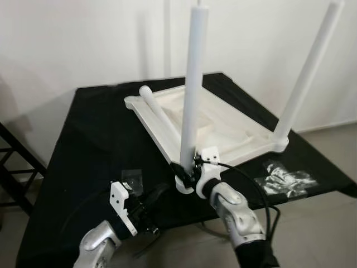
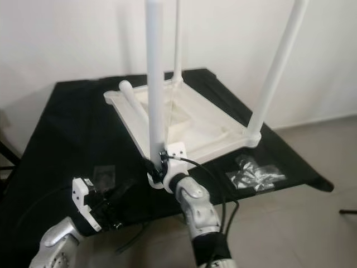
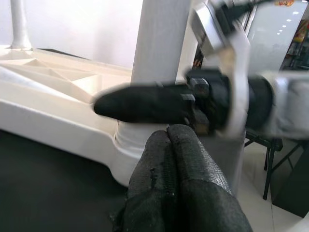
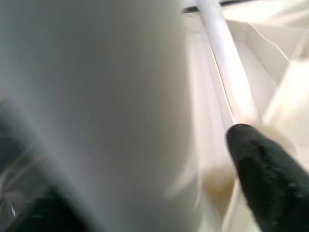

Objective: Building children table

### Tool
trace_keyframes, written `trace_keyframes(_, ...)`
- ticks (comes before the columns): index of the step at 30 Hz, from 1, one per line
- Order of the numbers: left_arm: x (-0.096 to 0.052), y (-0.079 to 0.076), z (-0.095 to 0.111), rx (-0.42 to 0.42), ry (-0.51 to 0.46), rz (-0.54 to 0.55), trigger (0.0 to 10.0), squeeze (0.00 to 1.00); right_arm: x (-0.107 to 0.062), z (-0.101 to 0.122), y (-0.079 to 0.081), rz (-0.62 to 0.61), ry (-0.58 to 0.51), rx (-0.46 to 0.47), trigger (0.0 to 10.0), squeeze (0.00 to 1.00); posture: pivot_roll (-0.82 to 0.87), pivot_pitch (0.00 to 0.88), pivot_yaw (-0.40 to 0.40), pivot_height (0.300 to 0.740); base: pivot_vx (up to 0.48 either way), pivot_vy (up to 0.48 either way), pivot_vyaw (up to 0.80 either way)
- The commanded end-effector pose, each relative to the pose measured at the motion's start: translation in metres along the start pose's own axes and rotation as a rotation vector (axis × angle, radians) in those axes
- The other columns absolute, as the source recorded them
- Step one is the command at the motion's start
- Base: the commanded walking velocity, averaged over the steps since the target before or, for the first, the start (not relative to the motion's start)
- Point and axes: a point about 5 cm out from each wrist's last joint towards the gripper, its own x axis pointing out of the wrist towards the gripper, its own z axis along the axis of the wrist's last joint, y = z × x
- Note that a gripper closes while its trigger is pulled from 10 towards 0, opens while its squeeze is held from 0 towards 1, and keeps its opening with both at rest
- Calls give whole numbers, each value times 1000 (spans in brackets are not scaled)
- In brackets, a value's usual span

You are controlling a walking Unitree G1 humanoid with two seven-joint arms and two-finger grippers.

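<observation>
A white children's table top (image 1: 234,125) lies upside down on a black-covered table (image 1: 95,134). Three white legs stand upright in its corners: a near one (image 1: 192,84), a right one (image 1: 307,72) and a far one (image 2: 177,39). A loose leg (image 1: 159,111) lies across the top's left side. My right gripper (image 1: 187,170) is open around the near leg at its base; one finger (image 3: 140,104) crosses the leg in the left wrist view. My left gripper (image 1: 160,191) hovers just left of that corner, its fingers (image 3: 169,150) pressed together, holding nothing.
A clear bag of metal hardware (image 1: 284,177) lies on the black cloth to the right of the near corner. A small plastic bag (image 1: 133,178) lies to its left. A black metal frame (image 1: 14,162) stands at the far left. White walls are behind.
</observation>
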Motion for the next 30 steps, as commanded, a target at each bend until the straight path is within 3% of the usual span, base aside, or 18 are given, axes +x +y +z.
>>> trace_keyframes(1, -3, 1, -3, -12, 12, 8, 10000, 0, 2, 11, -10, 0, -4, -12, 10000, 1000, -23, 0, 7, 740, 0, 0, 0)
trace_keyframes(2, -3, 1, -3, -12, 12, 8, 10000, 0, 2, 11, -10, 0, -4, -12, 10000, 1000, -23, 0, 7, 740, 0, 0, 0)
trace_keyframes(3, -2, 1, -3, -11, 11, 8, 10000, 0, 7, 12, -26, -3, 124, -78, 10000, 0, -20, 0, 2, 740, 0, 0, 0)
trace_keyframes(5, -2, 1, -3, -9, 10, 9, 10000, 0, 7, 22, -40, 14, 154, -96, 10000, 0, -20, 0, 2, 740, 0, 0, 0)
trace_keyframes(8, -2, 1, -3, -8, 10, 10, 10000, 0, 7, 27, -44, 32, 143, -87, 10000, 0, -13, 0, -5, 740, 0, 0, 0)
trace_keyframes(10, -2, 1, -3, -4, 7, 15, 10000, 0, 1, 49, -51, 134, 29, -82, 10000, 0, -4, 0, -15, 740, 0, 0, 0)
trace_keyframes(12, -2, 1, -3, -3, 6, 16, 10000, 0, 0, 54, -51, 152, -6, -82, 10000, 0, -4, 0, -15, 740, 0, 0, 0)
trace_keyframes(14, -2, 1, -3, -2, 6, 17, 10000, 0, -1, 48, -54, 150, 20, -72, 10000, 0, -4, 0, -15, 740, 0, 0, 0)
trace_keyframes(16, -3, 1, -2, -1, 6, 18, 10000, 0, -4, 35, -56, 149, 50, -124, 10000, 0, 7, 0, -13, 740, 0, 0, 0)
trace_keyframes(18, -3, 1, -3, 0, 7, 17, 10000, 0, -5, 25, -53, 167, 68, -103, 10000, 0, 9, 0, -12, 740, 0, 0, 0)
trace_keyframes(20, -3, 1, -3, 2, 9, 15, 10000, 0, -5, 15, -47, 244, 73, -9, 10000, 0, 15, 0, -11, 740, 0, 0, 0)
trace_keyframes(23, -3, 1, -3, 3, 10, 15, 10000, 0, -6, 2, -34, 337, 86, 47, 10000, 0, 12, 0, -7, 740, 0, 0, 0)
trace_keyframes(27, -4, 2, -3, 2, 12, 14, 10000, 0, -6, -11, -23, 397, 94, 71, 10000, 0, 12, 0, -5, 740, 0, 0, 0)
trace_keyframes(30, -4, 1, -3, 0, 15, 10, 10000, 0, -3, -29, -13, 376, 104, 88, 10000, 0, 12, 0, -4, 740, 0, 0, 0)
